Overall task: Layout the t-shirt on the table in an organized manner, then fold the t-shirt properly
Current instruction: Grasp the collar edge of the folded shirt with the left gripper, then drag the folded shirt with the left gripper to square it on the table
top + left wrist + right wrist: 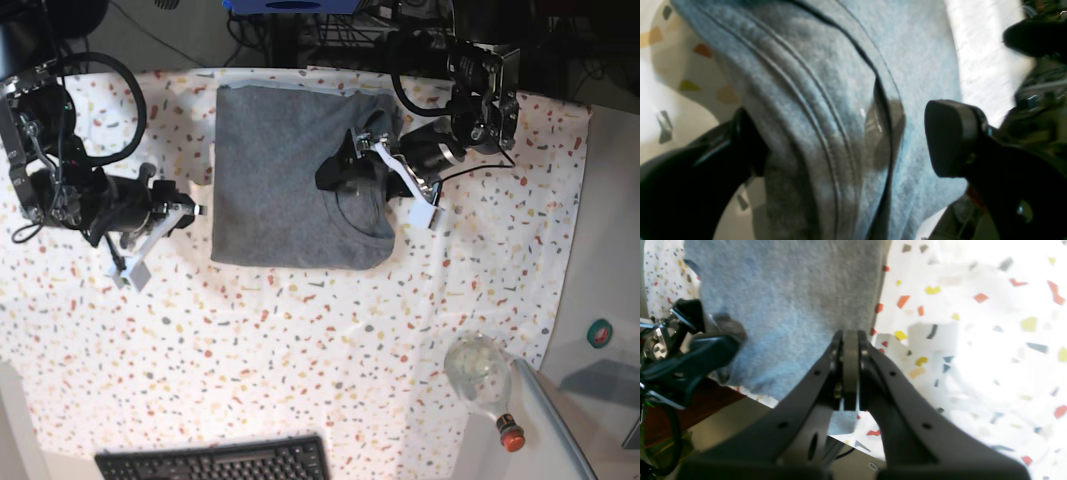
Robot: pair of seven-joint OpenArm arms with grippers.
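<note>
My left jaws (846, 140) stand wide apart, one finger on either side of the stitched, doubled edge of the t-shirt (826, 110); neither pad presses the cloth that I can see. In the base view these jaws (345, 170) hover over the garment's right-hand part, near the neck opening. My right jaws (850, 366) are pressed together with nothing between them, and sit just beside the t-shirt's (786, 306) edge, over the speckled cloth. From above, the right jaws (190, 212) point toward the left side of the shirt without touching it.

The t-shirt (285, 185) lies flat on the desk (300, 350) as a tidy grey rectangle, sleeves tucked in, toward the far side of the flecked cloth. A glass bottle (482, 377) with a red cap lies at the near right corner, and a black keyboard (215, 462) sits at the near edge, both well apart from the shirt.
</note>
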